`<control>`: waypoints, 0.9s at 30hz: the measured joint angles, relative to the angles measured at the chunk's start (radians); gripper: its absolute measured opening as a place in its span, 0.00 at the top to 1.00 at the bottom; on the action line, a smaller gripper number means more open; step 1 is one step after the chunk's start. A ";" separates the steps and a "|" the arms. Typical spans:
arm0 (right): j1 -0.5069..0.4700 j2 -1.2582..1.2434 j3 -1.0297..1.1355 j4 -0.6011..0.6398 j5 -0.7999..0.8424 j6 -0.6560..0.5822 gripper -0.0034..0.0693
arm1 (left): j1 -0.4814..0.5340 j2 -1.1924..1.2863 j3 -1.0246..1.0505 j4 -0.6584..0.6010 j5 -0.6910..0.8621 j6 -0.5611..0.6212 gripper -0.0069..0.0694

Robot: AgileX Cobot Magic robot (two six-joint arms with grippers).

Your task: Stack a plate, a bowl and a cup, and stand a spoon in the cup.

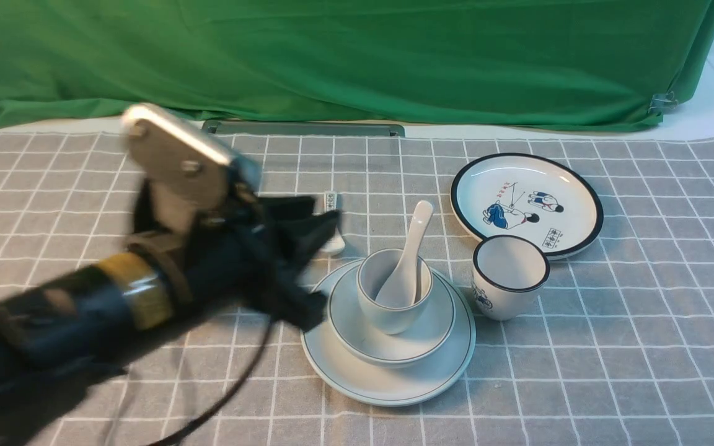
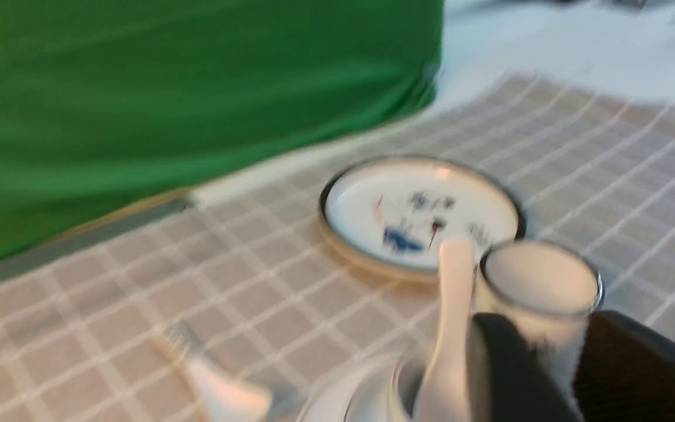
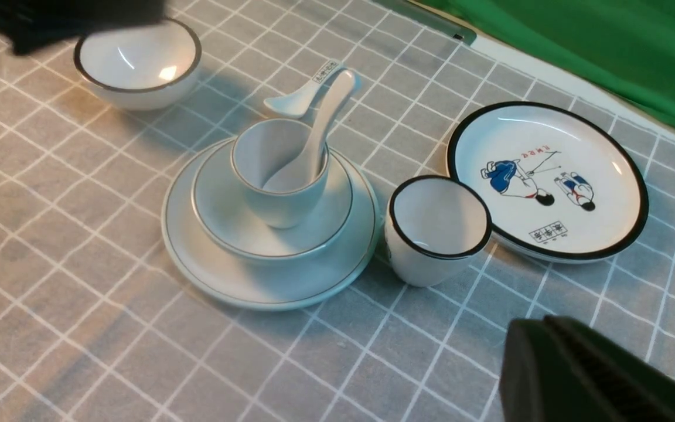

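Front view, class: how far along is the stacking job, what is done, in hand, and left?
Done: the bowl sits in the plate, the cup in the bowl, and the spoon stands in the cup. In hand: nothing shows in the blurred left gripper beside the stack. Left: apparently the black-rimmed dishes and the other spoon, still unstacked.

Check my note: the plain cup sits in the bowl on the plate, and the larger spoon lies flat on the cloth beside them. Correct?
Not quite: the larger spoon stands in the cup, handle leaning on its rim, as the front view shows. The cup does sit in the bowl on the plate.
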 joint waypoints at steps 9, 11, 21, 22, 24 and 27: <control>0.000 -0.002 0.028 -0.001 0.036 0.016 0.92 | 0.000 -0.476 0.100 0.000 0.388 -0.006 0.90; 0.000 -0.002 0.070 -0.002 0.016 0.046 0.92 | 0.000 -0.610 0.184 0.000 0.384 -0.007 0.90; 0.000 -0.002 0.195 0.000 -0.172 0.240 0.92 | 0.000 -0.937 0.465 -0.001 0.209 -0.004 0.89; 0.000 -0.002 0.195 0.000 -0.173 0.243 0.92 | 0.000 -0.939 0.471 -0.001 0.209 -0.004 0.89; 0.000 -0.002 0.195 0.000 -0.174 0.260 0.92 | 0.000 -0.942 0.493 -0.001 0.209 -0.004 0.89; 0.000 -0.002 0.198 0.000 -0.181 0.268 0.92 | 0.000 -0.942 0.533 -0.001 0.218 -0.004 0.89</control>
